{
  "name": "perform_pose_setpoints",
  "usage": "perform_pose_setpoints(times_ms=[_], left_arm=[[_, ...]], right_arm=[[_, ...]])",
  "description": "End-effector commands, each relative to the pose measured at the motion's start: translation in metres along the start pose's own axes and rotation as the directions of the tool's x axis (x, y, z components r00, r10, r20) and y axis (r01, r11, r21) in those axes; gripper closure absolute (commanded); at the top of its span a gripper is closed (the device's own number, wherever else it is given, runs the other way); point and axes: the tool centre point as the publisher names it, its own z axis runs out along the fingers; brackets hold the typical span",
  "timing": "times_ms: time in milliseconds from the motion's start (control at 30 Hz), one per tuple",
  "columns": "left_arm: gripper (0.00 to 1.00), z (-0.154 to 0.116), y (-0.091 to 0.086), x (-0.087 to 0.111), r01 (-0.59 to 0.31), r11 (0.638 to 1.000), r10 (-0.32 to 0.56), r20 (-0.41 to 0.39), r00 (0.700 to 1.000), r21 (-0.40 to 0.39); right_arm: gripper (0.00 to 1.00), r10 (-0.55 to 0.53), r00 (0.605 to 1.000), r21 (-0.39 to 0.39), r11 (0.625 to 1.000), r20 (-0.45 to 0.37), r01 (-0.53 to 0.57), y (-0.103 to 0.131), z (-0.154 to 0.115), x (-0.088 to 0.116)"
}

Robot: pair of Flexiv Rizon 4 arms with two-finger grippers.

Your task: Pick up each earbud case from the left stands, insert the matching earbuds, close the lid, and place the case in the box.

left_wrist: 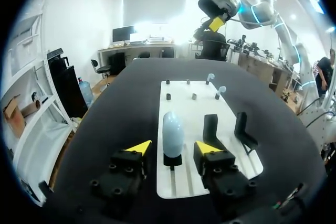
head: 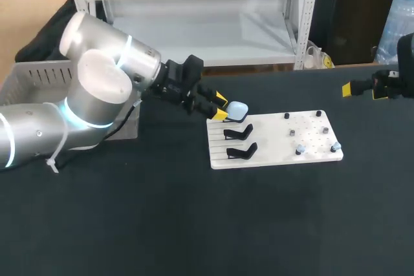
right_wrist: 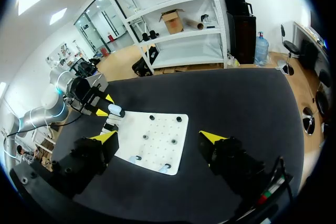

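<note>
Left hand (left_wrist: 173,148) flanks earbud case (left_wrist: 172,129) — gaps show (left wrist view only).

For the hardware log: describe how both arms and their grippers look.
The left arm has rounded silver-grey links, white joint caps, a glowing light-blue ring and a white cable tie hanging off it. The right arm is the same silver with blue rings. The left gripper and right gripper are blocky and black, each with two fingers ending in wedge-shaped bright yellow tips.
</note>
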Motion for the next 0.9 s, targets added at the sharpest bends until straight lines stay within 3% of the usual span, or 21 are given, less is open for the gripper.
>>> perform_pose_setpoints(times_ms=[33,900], left_arm=[[0.51,0.008,0.006,-0.002,-0.003,1.000,0.003,0.001,1.000,0.011],[0.51,0.019,0.006,-0.002,0.036,0.999,-0.036,0.054,0.998,0.000]], right_arm=[[0.00,0.000,1.000,0.000,1.000,0.000,0.000,0.000,0.000,0.000],[0.00,0.000,1.000,0.000,1.000,0.000,0.000,0.000,0.000,0.000]])
